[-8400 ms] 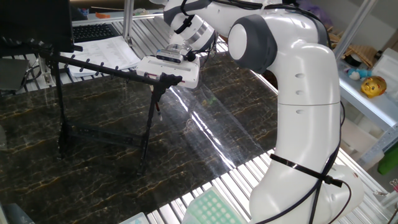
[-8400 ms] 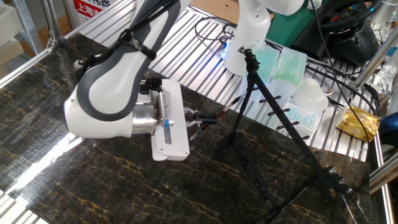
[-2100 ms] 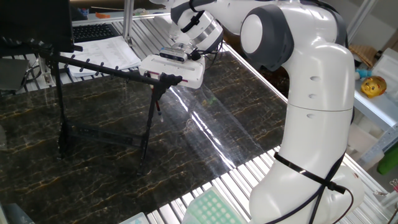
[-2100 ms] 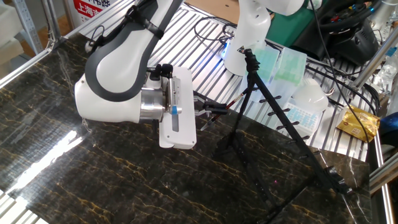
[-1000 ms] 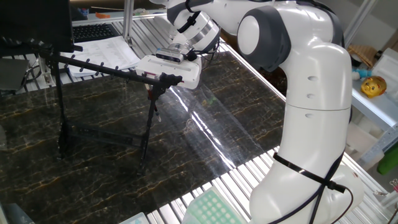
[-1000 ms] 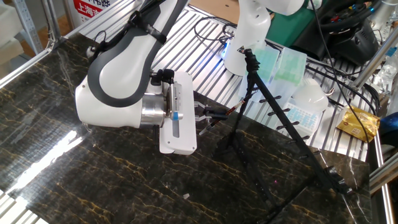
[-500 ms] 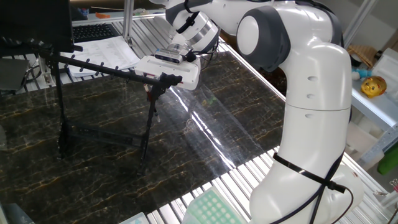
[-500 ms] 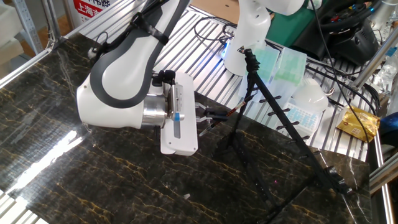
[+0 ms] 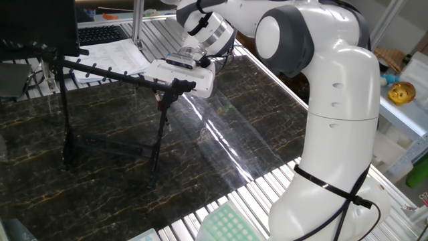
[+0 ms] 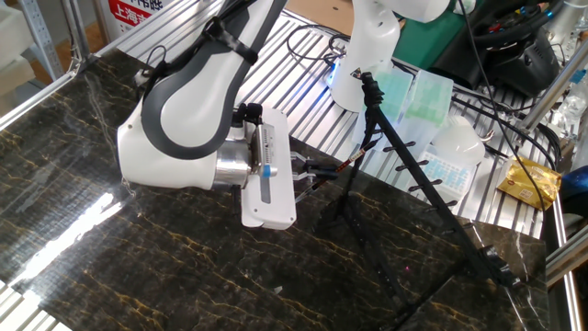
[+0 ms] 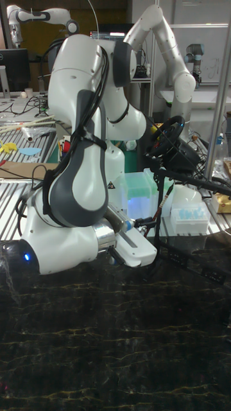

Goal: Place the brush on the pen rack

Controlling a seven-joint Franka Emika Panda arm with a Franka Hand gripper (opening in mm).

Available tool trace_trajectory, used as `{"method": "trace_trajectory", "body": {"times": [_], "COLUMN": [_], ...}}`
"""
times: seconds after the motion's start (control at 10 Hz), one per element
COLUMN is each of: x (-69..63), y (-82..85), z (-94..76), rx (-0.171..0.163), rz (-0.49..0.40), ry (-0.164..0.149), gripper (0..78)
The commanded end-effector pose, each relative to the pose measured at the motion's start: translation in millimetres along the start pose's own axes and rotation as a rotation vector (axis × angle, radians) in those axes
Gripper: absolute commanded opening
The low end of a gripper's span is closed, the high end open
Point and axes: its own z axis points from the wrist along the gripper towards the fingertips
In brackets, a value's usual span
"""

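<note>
While the dark marbled counter (image 9: pixel 221 127) fills most of both fixed views, the big white arm (image 9: pixel 328 100) bends low over it, elbow up, wrist turned sideways so its flat white hand housing lies level above the stone. Next in size is the pen rack (image 9: pixel 114 75), a black frame of thin rods standing on the counter, its long pegged top bar running level in one fixed view and sloping down to the right in the other (image 10: pixel 413 170), with upright legs and a low crossbar beneath. Right at the rack's near end sits the hand (image 10: pixel 312 171), reaching horizontally toward the upright leg there; its dark fingers (image 10: pixel 301 166) are drawn narrow around the brush (image 10: pixel 342 166), pinching it. That brush is a thin stick, dark with a red-orange stretch, held steeply tilted and pointing from the hand toward the rack's leg, its far tip just beside or touching the rod, and I cannot tell which. In the tall fixed view the same picture holds: hand (image 11: pixel 142 223) low beside the rack (image 11: pixel 192 182), brush (image 11: pixel 155 221) bridging the small gap to the rack's leg. In one fixed view the brush shows only as a small reddish speck at the hand (image 9: pixel 175 86), close under the rack's top bar.
</note>
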Motion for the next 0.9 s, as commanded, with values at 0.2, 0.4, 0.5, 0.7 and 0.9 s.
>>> {"method": "trace_trajectory", "body": {"times": [0.2,0.4,0.5,0.7,0.9], "x": [0.8,0.6,0.5,0.4,0.4], "y": [0.1,0.2,0.2,0.2,0.2], "z": [-0.2,-0.4,-0.6,-0.7,-0.7], "rx": [0.002,0.002,0.002,0.002,0.002], "rz": [0.004,0.002,0.001,0.000,0.000], "ry": [-0.014,-0.014,-0.014,-0.013,-0.013], "gripper": [2.0,2.0,2.0,77.4,77.4]}}
